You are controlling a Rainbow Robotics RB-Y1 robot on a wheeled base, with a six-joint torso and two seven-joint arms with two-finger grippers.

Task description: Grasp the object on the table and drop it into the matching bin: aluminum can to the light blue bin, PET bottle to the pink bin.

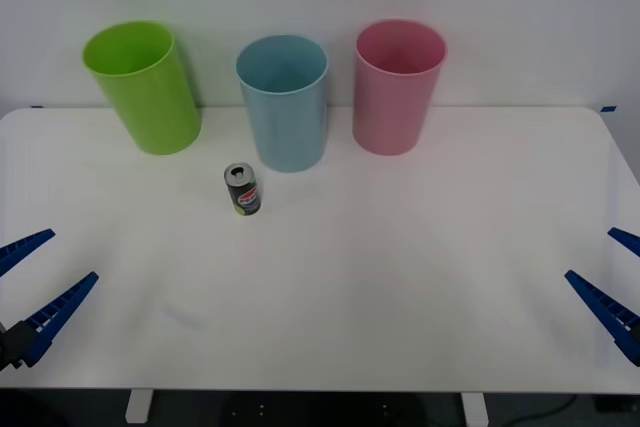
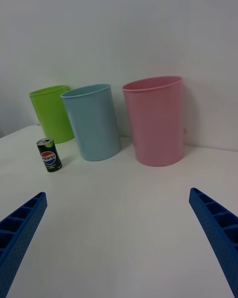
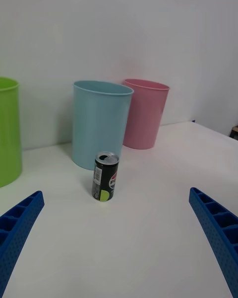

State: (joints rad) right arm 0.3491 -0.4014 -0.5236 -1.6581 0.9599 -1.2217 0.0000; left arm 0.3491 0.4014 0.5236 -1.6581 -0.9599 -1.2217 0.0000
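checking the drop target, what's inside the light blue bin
Looking into the light blue bin from the front view, only its bare inner wall shows, with no item visible. Its bottom is hidden by the rim. The aluminum can stands on the table.

Dark can (image 1: pixel 242 190) upright on table (image 1: pixel 420 267), near light blue bin (image 1: pixel 284 102)

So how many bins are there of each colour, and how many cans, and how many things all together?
Lime green bin: 1
Light blue bin: 1
Pink bin: 1
Aluminum can: 1
Total: 4 things standing on the white table, 3 bins and 1 can.
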